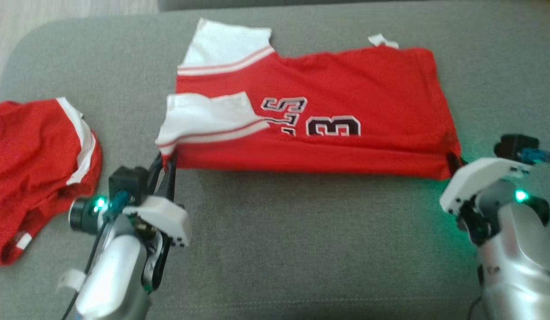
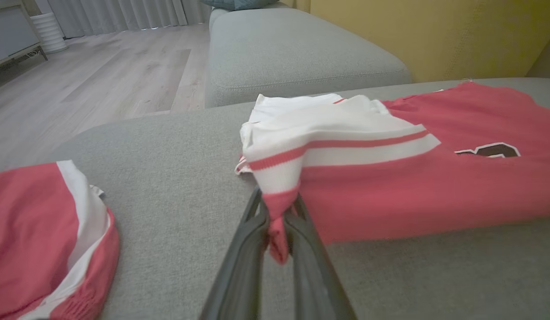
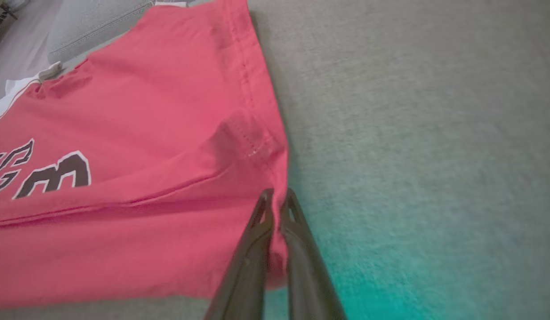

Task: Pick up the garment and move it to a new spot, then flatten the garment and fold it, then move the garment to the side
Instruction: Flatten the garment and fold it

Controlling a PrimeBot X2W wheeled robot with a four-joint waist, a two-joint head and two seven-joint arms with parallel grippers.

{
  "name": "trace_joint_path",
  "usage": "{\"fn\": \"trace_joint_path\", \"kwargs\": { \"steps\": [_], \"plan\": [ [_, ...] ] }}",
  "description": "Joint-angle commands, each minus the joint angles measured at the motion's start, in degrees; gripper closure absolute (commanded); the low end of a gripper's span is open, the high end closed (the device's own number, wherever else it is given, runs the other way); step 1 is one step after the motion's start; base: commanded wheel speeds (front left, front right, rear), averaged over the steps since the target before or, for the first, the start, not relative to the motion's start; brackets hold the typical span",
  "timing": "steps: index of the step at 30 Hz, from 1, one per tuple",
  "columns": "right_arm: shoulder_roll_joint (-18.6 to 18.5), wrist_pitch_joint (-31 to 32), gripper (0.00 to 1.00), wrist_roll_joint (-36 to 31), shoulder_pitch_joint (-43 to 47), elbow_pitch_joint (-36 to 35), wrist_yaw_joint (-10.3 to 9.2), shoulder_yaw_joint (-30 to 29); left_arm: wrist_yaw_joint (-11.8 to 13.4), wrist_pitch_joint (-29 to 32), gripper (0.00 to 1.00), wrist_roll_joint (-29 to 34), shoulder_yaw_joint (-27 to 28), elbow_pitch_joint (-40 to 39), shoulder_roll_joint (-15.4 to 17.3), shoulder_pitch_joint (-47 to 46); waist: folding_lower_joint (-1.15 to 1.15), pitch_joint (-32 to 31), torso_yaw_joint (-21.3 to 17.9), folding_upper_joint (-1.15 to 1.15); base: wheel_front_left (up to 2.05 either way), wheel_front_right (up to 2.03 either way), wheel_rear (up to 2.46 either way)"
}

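Cushion: grey upholstered cushion (image 1: pixel 275 249), wide and flat, carries everything in play.
Jersey: red jersey (image 1: pixel 368 89) lies in the middle-far part of the cushion, already doubled over. White sleeves sit at the left end, the hem at the right end.
Long axis: runs left to right, square across your view. The near edge is a straight fold line between your two grippers.
Second garment: a crumpled red-and-white piece (image 1: pixel 30 169) sits at the far-left edge of the cushion, apart from the jersey.
Left gripper: left gripper (image 2: pixel 278 213) has its fingers pressed together on a bunch of red cloth at the near-left corner, just below the white sleeve (image 1: pixel 212 120).
Right gripper: right gripper (image 3: pixel 277 200) has its fingers squeezed onto the hem at the near-right corner.
Key relation: the whole body of the jersey lies on the far side of both grippers, so your likely travel is toward you, across the short axis.
Nearer arm: neither, since each holds its own end.
Watch: judged from the bunched left corner, keep both ends level or the fold may skew.
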Motion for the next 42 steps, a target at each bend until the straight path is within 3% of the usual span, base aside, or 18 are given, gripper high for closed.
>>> {"fn": "trace_joint_path", "kwargs": {
  "steps": [1,10,19,20,21,22,33,38,42],
  "plan": [
    [-1.3,0.4,1.00,0.6,0.5,-2.7,0.20,0.6,0.4,-0.1,1.00,-0.6,2.6,-1.8,2.1,-0.6,0.00,-1.5,-0.4,0.00,0.00,0.00,0.00],
    [-2.1,5.2,1.00,3.3,8.5,-9.4,0.20,-0.3,1.0,2.0,1.00,-1.4,2.1,-5.3,3.7,5.7,0.00,-6.5,-0.7,0.00,0.00,0.00,0.00],
    [-1.4,8.3,1.00,3.6,13.6,-16.0,0.20,-1.2,1.5,4.3,1.00,-2.2,1.4,-7.8,4.4,9.3,0.00,-7.2,-0.9,0.00,0.00,0.00,0.00],
    [-1.2,7.9,0.92,3.3,13.7,-16.9,0.20,-1.5,1.5,4.4,0.80,-2.2,1.3,-7.6,4.4,9.3,0.00,-7.1,-1.0,0.00,0.00,0.00,0.00],
    [-1.0,7.4,0.02,3.1,13.8,-17.7,0.20,-1.6,1.7,4.3,0.31,-2.1,1.3,-7.4,4.4,9.1,0.00,-6.9,-1.0,0.00,0.00,0.00,0.00],
    [-0.7,6.8,0.00,3.0,13.8,-18.5,0.20,-1.6,1.9,4.0,0.00,-2.0,1.3,-7.2,4.4,8.9,0.00,-6.8,-1.1,0.00,0.00,0.00,0.00],
    [0.2,-6.5,0.00,2.7,11.3,-28.9,0.20,5.3,3.4,-0.8,0.00,-2.8,4.4,-8.9,5.0,3.3,0.00,-3.6,-2.5,0.00,0.00,0.00,0.00],
    [-0.5,-9.6,0.00,1.9,7.4,-30.4,0.20,7.5,1.1,-0.3,0.00,-2.4,4.0,-9.6,6.0,-3.9,0.00,-0.6,-3.7,0.00,0.00,0.00,0.00],
    [-0.4,-9.6,0.00,-0.1,2.9,-29.9,0.20,9.0,-3.1,4.1,0.00,-2.1,2.6,-6.2,7.8,-13.0,0.00,3.5,-5.2,0.00,0.00,0.00,0.00]
  ]
}}
